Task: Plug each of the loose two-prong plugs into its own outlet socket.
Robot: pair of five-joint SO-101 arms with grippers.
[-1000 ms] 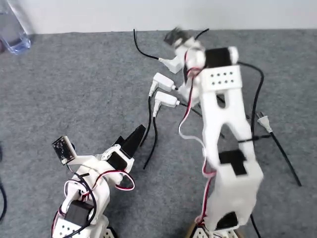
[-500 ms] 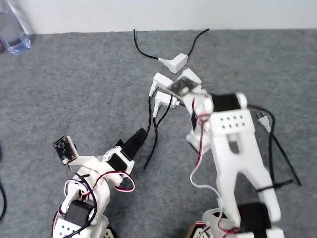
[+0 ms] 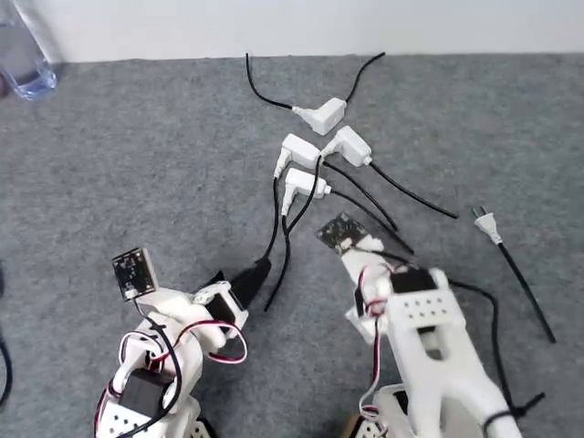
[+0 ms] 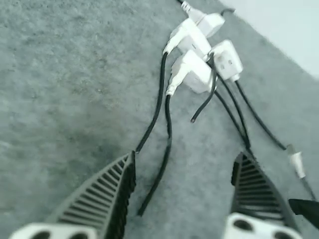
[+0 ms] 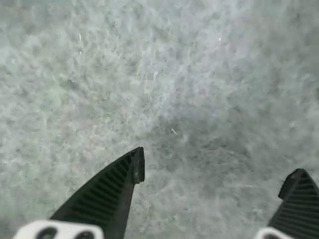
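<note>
Left pincer (image 4: 184,162) is released, jaws spread above the grey desk (image 3: 137,164), just short of two black cords (image 4: 158,107). Right pincer (image 5: 219,164) is released, facing the desk. Loose two-prong plug (image 3: 484,219) lies well apart from four clustered white outlet sockets (image 3: 304,151)

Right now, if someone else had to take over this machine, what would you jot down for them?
Left pincer: open, empty, over the mat, facing the sockets.
Right pincer: open, empty, above bare mat.
Four white sockets lie clustered mid-table; one two-prong plug lies loose on the right arm's side, apart from them.
Done: cannot tell how many are plugged in.
To do: at least that loose plug.
</note>
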